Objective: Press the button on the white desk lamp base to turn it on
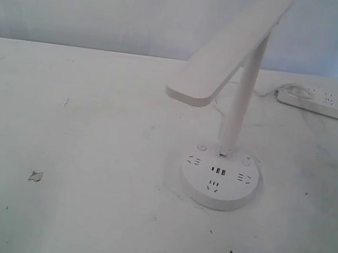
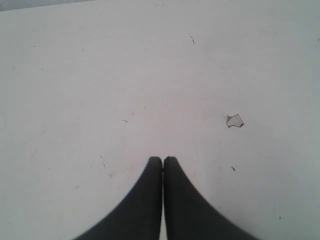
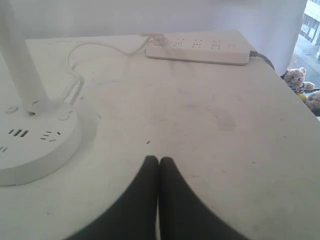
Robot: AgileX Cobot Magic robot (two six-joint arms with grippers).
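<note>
The white desk lamp stands right of centre in the exterior view, its flat bar head [image 1: 229, 50] slanting down to the left from a slim pole [image 1: 241, 101]. Its round base [image 1: 219, 182] carries plug sockets, a row of USB ports and small round buttons [image 1: 202, 148] beside the pole. In the right wrist view the base [image 3: 35, 145] lies off to one side of my right gripper [image 3: 158, 160], which is shut and empty over bare table. My left gripper [image 2: 162, 160] is shut and empty too, with no lamp in its view. Neither gripper appears in the exterior view.
A long flat white power strip [image 1: 325, 103] lies at the back right, also seen as the power strip [image 3: 197, 49] with the lamp's cord [image 3: 90, 47] plugged in. A small chip mark [image 1: 36, 176] scars the white table. The table's right edge [image 3: 295, 107] drops off near stuffed toys [image 3: 297, 80].
</note>
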